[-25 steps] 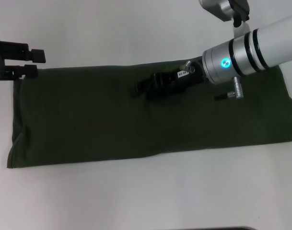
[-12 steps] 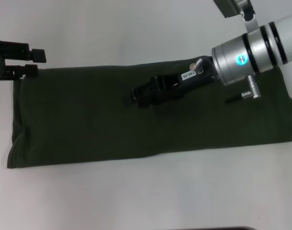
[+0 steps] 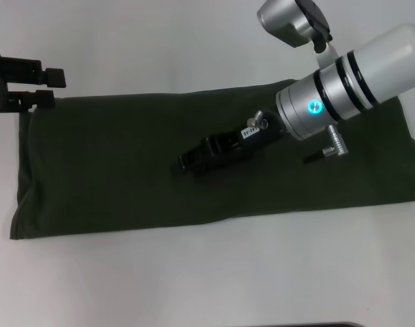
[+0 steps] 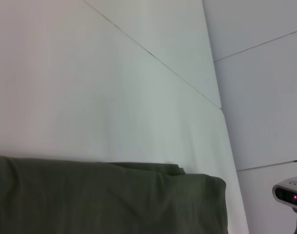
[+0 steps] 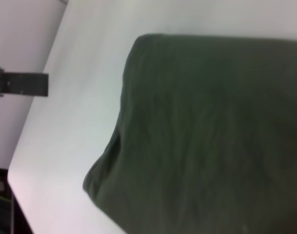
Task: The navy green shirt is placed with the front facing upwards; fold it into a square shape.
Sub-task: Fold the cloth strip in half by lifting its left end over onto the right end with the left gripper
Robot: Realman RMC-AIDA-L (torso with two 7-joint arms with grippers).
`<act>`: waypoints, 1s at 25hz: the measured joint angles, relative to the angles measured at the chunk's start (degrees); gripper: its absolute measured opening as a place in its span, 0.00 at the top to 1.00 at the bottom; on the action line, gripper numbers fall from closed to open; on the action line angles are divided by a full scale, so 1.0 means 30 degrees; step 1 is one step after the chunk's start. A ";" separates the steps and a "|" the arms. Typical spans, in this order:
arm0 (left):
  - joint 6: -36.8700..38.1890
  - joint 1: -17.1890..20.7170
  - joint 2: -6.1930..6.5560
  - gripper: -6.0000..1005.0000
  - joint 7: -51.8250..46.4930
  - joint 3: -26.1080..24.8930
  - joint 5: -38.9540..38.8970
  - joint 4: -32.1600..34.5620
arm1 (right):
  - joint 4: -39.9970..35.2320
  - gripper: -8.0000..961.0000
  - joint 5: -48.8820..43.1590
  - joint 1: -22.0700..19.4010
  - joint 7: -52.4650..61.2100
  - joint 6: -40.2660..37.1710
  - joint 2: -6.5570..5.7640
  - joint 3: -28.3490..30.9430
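The navy green shirt point(image 3: 125, 170) lies flat on the white table as a long dark olive strip running left to right, with no lettering showing. My right gripper point(image 3: 183, 162) hovers over the strip's middle, pointing toward the left, its black fingers hard to separate from the dark cloth. My left gripper point(image 3: 56, 88) sits at the far left, just behind the strip's far left corner, open with nothing between its fingers. The left wrist view shows one end of the shirt point(image 4: 114, 200), and the right wrist view shows the shirt's point(image 5: 211, 136) left end with a left finger point(image 5: 21, 84) beyond it.
White table point(image 3: 193, 272) surrounds the shirt, with bare surface in front of and behind the strip. The right arm's silver-and-white wrist point(image 3: 330, 95) hangs over the shirt's right half. The table's left edge point(image 5: 21, 161) shows in the right wrist view.
My right gripper has shifted slightly left and toward the front over the shirt's middle, and its wrist has turned. The left gripper and the shirt have not moved.
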 joint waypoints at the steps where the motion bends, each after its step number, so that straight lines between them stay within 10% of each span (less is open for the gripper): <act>1: 0.0002 0.0000 0.0000 0.45 0.0020 -0.0008 -0.0002 0.0000 | 0.0001 0.35 0.0014 0.0001 0.0001 0.0203 0.0007 -0.0023; 14: -0.0019 0.0029 0.0030 0.45 0.0039 -0.0027 -0.0015 0.0000 | -0.0154 0.35 -0.0148 -0.0246 0.0187 0.3642 -0.0247 -0.0407; 25: -0.0048 -0.0058 0.0034 0.45 0.0010 -0.0061 -0.0053 0.0000 | -0.1185 0.35 -0.0174 -0.0386 0.0180 -0.0369 -0.0784 0.1281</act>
